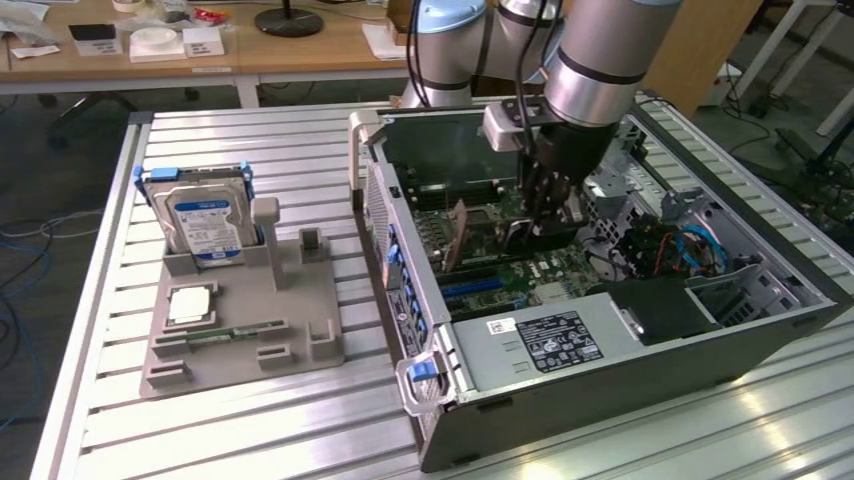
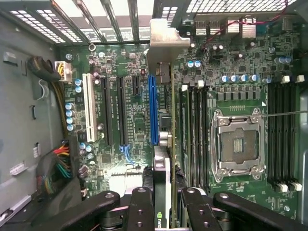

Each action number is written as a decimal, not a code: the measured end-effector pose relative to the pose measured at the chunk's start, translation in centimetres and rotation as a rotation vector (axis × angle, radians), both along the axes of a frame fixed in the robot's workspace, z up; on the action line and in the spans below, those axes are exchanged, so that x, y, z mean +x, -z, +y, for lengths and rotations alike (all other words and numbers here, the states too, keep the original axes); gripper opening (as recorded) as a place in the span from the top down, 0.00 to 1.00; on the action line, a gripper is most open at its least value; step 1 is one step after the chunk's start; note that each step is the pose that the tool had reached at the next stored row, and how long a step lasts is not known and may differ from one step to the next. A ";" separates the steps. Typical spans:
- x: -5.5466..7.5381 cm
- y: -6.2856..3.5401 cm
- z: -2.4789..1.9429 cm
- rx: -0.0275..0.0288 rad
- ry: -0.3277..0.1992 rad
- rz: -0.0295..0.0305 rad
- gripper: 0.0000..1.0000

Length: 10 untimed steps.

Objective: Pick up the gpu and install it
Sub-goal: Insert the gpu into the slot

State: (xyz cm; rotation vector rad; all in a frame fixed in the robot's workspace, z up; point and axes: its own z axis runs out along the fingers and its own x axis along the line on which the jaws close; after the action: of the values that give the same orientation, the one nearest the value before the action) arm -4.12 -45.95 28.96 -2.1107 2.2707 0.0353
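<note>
Inside the open computer case (image 1: 627, 345), my gripper (image 1: 551, 232) is shut on the gpu (image 1: 505, 232), a thin dark card held upright over the motherboard. In the wrist view the gpu (image 2: 167, 166) shows edge-on, running from between my gripper's (image 2: 166, 214) black fingers (image 2: 141, 207) up to its metal bracket (image 2: 166, 38) by the case's rear slots. It hangs just beside the long blue slot (image 2: 153, 110), parallel to it. I cannot tell whether the card's edge touches the board.
Black and white expansion slots (image 2: 88, 103), memory slots and the CPU socket (image 2: 236, 144) flank the card. Cable bundles (image 2: 57, 168) lie by the case wall. Outside the case, a grey fixture (image 1: 240, 340) holds a hard drive (image 1: 203, 222) and a green memory stick (image 1: 240, 331).
</note>
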 end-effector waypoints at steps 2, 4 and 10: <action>-0.1 0.19 0.02 0.0000 0.000 0.0000 0.73; -0.1 0.22 0.03 -0.0002 0.000 0.0001 0.73; -0.7 0.26 0.05 0.0001 0.000 -0.0001 0.73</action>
State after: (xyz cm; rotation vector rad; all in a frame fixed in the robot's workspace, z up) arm -4.86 -45.90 28.70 -2.1107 2.2705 0.0353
